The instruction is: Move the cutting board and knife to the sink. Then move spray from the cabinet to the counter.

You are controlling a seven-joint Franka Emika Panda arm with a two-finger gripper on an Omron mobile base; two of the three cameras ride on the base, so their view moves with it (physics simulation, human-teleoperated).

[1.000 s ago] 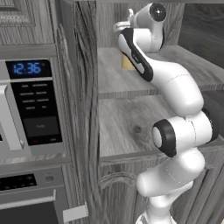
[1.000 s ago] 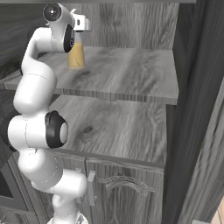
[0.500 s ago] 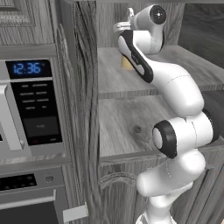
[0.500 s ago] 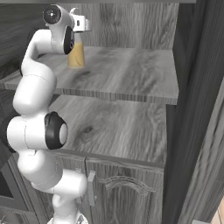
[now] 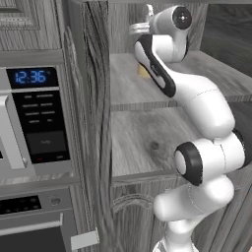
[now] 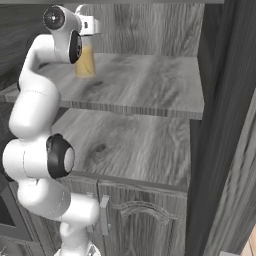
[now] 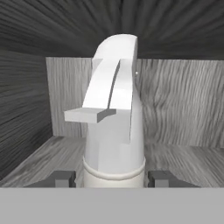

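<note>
The spray (image 7: 114, 131) is held just above the upper shelf (image 6: 140, 80) of the grey wood-grain cabinet (image 5: 93, 123), its whitish trigger nozzle pointing toward the hand camera. Yellow liquid shows in the spray's body (image 6: 85, 61) below the hand, and a small patch of the spray (image 5: 142, 71) shows behind the forearm. My gripper (image 7: 113, 178) is shut on the spray, with one dark fingertip (image 7: 65, 178) on each side of the bottle's shoulder. The hand (image 6: 84, 24) reaches in from the shelf's front. The cutting board, knife, sink and counter are out of view.
A microwave (image 5: 34, 118) with a blue clock sits left of the cabinet, above an oven front (image 5: 29, 231). A lower shelf (image 6: 130, 145) lies under the upper one. The cabinet's dark side wall (image 6: 220, 100) closes the right side.
</note>
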